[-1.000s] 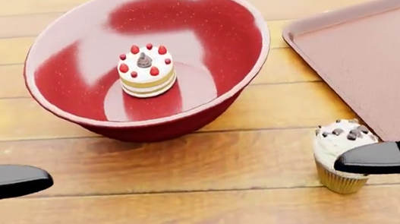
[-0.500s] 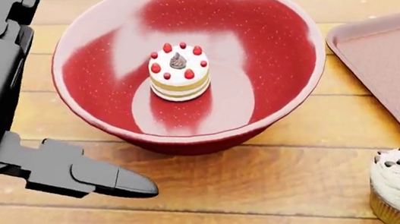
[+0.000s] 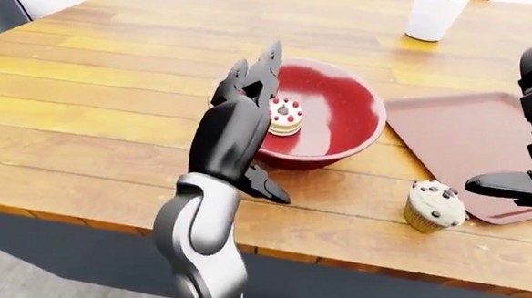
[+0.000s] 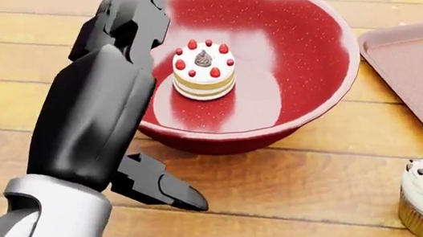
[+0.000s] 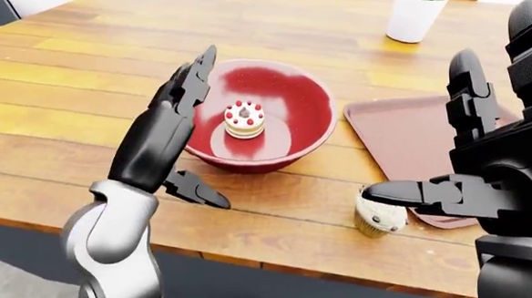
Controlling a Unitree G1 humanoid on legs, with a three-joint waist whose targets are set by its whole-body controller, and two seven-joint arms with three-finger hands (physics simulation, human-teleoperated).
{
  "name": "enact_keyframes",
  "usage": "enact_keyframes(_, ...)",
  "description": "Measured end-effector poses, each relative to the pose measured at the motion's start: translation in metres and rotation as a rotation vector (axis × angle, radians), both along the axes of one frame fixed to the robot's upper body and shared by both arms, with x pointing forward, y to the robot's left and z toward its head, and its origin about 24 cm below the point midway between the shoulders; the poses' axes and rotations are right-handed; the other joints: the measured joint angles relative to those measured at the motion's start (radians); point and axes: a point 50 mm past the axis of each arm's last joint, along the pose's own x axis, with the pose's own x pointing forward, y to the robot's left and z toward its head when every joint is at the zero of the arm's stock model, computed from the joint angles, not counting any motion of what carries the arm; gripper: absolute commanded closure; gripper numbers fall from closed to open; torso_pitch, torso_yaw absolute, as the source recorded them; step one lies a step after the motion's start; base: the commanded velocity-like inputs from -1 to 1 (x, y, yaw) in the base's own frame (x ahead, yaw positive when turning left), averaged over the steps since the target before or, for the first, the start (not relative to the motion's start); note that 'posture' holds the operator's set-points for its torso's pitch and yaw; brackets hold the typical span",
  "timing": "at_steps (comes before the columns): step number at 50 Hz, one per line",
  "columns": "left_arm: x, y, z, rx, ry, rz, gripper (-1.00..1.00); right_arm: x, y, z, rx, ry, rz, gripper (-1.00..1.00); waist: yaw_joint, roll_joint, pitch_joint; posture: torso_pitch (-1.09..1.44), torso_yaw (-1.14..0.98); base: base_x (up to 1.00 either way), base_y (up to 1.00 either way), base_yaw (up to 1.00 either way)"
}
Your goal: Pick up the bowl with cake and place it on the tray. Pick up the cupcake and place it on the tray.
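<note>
Left hand raised at the bowl's left rim; nothing gripped.

The bowl [image 5: 257,115] with the cake [image 5: 244,118] is seen resting on the wooden table [image 5: 80,83], just left of the tray [image 5: 412,141] in the right-eye view, and apart from it. The left hand [image 5: 185,91] is held open, fingers [image 5: 205,62] extended upward beside the bowl's left rim and thumb [image 5: 195,188] spread low toward the table; contact with the rim cannot be confirmed. The bowl is judged nearer to the left hand, lying immediately to that hand's right. The right hand [image 5: 486,171] is also open and empty, its thumb reaching over the cupcake [image 3: 434,207], which stands just off the tray's near-left corner. The tray lies well right of the left hand, so a rightward carry is judged necessary.
</note>
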Motion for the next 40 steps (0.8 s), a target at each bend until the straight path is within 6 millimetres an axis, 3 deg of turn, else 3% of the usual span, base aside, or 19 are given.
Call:
enact_keyframes(9, 0.009, -0.004, -0.014, 0.011, 0.041, 0.000, -0.25, 0.000, -0.002, -0.007, 0.008, 0.009, -0.002, -1.00, -0.002, 0.004, -0.003, 0.00, 0.00, 0.00, 0.00, 0.00)
enact_keyframes(14, 0.009, -0.004, -0.017, 0.013, 0.026, 0.002, -0.25, -0.002, -0.003, -0.007, 0.009, 0.003, -0.007, -1.00, -0.004, 0.005, -0.009, 0.00, 0.00, 0.00, 0.00, 0.00)
enact_keyframes(17, 0.009, -0.004, -0.019, 0.016, 0.011, 0.010, 0.00, -0.001, -0.003, -0.009, 0.016, 0.004, -0.006, -1.00, -0.004, 0.006, -0.013, 0.00, 0.00, 0.00, 0.00, 0.00)
enact_keyframes(23, 0.008, -0.009, -0.029, 0.057, -0.012, 0.004, 0.22, -0.001, -0.004, -0.008, 0.009, 0.005, -0.005, -1.00, 0.000, 0.009, -0.022, 0.00, 0.00, 0.00, 0.00, 0.00)
enact_keyframes(30, 0.010, -0.013, -0.032, 0.115, -0.007, -0.009, 0.55, -0.003, -0.003, -0.003, 0.004, -0.007, -0.003, -1.00, -0.002, 0.008, -0.016, 0.00, 0.00, 0.00, 0.00, 0.00)
enact_keyframes(32, 0.010, -0.012, -0.030, 0.118, -0.002, -0.005, 0.96, -0.003, -0.003, -0.003, 0.006, -0.006, -0.001, -1.00, -0.004, 0.007, -0.013, 0.00, 0.00, 0.00, 0.00, 0.00)
enact_keyframes(40, -0.002, 0.005, -0.010, 0.090, 0.012, 0.007, 1.00, -0.016, -0.016, 0.013, -0.043, -0.018, -0.051, -1.00, -0.003, 0.009, 0.000, 0.00, 0.00, 0.00, 0.00, 0.00)
